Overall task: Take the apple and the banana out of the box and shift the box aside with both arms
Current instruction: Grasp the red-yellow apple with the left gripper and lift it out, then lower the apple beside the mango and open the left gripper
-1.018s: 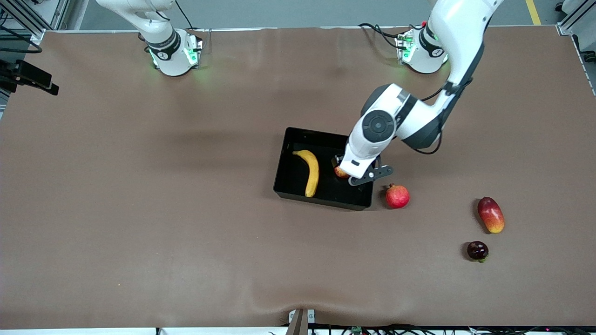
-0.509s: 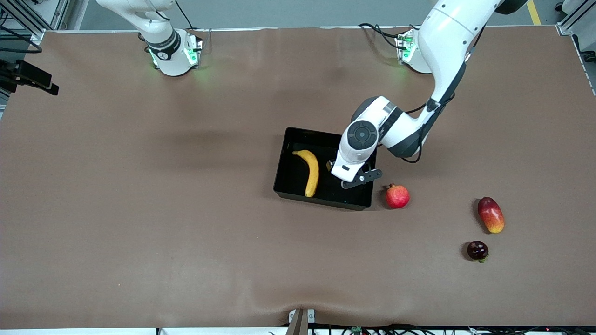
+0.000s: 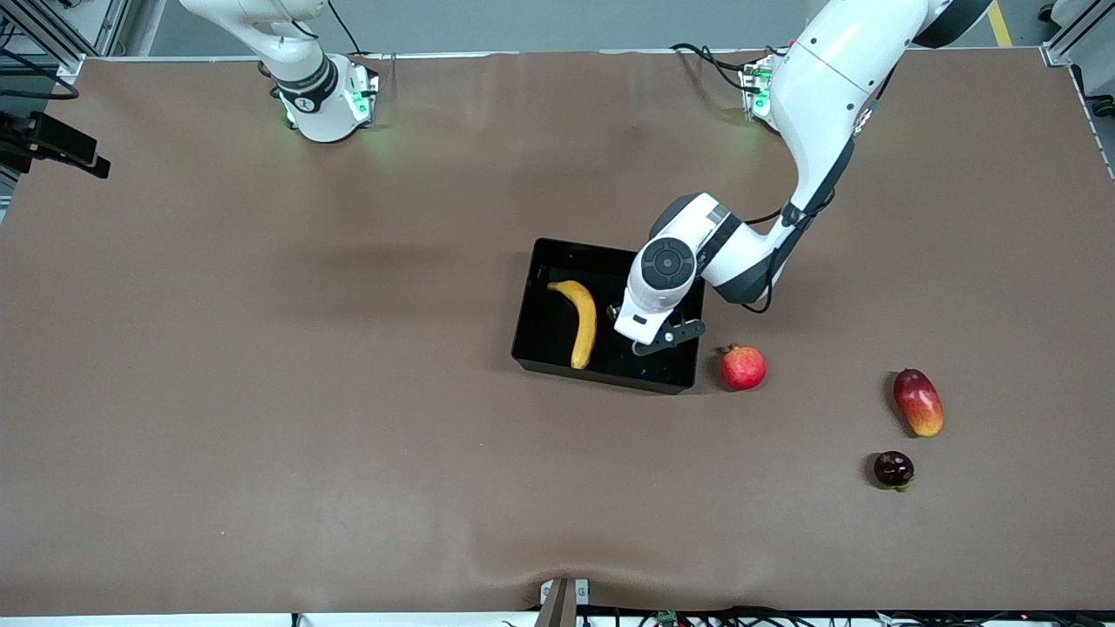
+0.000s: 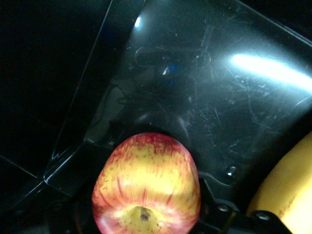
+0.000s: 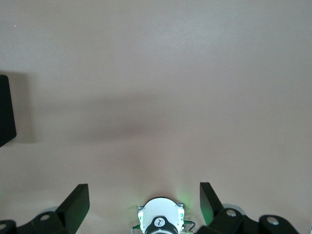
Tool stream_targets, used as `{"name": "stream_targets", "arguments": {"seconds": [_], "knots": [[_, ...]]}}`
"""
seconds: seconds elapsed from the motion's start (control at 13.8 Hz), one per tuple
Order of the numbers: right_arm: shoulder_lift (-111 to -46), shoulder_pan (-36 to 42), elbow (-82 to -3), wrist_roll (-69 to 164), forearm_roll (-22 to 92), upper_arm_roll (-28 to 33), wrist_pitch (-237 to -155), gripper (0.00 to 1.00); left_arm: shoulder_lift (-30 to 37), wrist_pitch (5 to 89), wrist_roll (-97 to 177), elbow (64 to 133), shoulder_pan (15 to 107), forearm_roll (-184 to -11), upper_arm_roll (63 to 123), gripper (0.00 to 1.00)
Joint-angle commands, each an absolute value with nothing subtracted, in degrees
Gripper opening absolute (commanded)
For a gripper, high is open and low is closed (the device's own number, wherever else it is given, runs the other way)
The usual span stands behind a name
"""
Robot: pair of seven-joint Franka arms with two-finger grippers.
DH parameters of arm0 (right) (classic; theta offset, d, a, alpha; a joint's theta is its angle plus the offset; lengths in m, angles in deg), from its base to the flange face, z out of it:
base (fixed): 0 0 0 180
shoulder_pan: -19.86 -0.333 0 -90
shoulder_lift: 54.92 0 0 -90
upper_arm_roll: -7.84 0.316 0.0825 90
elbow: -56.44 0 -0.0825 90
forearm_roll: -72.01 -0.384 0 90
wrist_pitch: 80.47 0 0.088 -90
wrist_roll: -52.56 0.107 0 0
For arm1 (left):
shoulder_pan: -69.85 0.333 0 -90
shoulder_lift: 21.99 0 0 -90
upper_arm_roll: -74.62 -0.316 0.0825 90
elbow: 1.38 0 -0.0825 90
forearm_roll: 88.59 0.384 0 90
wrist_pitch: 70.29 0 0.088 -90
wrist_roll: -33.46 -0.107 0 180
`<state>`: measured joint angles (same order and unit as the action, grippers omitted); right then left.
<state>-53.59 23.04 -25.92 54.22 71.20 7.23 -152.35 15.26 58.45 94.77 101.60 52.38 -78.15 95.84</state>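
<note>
The black box [image 3: 601,376] lies mid-table. A yellow banana [image 3: 582,322] rests inside it, toward the right arm's end. My left gripper [image 3: 629,335] reaches down into the box beside the banana, and its hand hides the apple in the front view. In the left wrist view the red-and-yellow apple [image 4: 146,185] sits right at the jaws, low over the scratched box floor [image 4: 204,97], with the banana [image 4: 287,190] alongside. My right gripper [image 5: 144,197] waits open and empty over bare table near its own base [image 5: 158,222].
A red pomegranate [image 3: 743,367] lies just outside the box toward the left arm's end. Farther that way are a red-orange mango [image 3: 918,402] and a small dark purple fruit [image 3: 894,469]. The brown table [image 3: 261,392] stretches wide toward the right arm's end.
The left hand has sunk deeper into the box and shifted toward the banana, covering the apple that showed beside it a second ago. The right arm has not moved.
</note>
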Motion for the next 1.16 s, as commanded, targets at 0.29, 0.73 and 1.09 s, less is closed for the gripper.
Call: {"name": "stream_targets", "arguments": {"seconds": [0.29, 0.73, 1.09], "knots": [[-52.9, 22.7, -25.8, 54.7, 71.5, 7.1, -151.8, 1.0, 10.5, 53.3, 96.0, 100.1, 52.4, -76.5, 95.7, 0.0], [-53.0, 22.6, -25.8, 54.7, 71.4, 7.1, -151.8, 1.0, 1.3, 41.5, 86.8, 94.7, 60.0, -78.3, 95.9, 0.0], [-53.0, 22.6, -25.8, 54.8, 71.4, 7.1, -151.8, 1.0, -0.1, 40.8, 72.5, 95.2, 73.9, -81.3, 95.7, 0.0]]}}
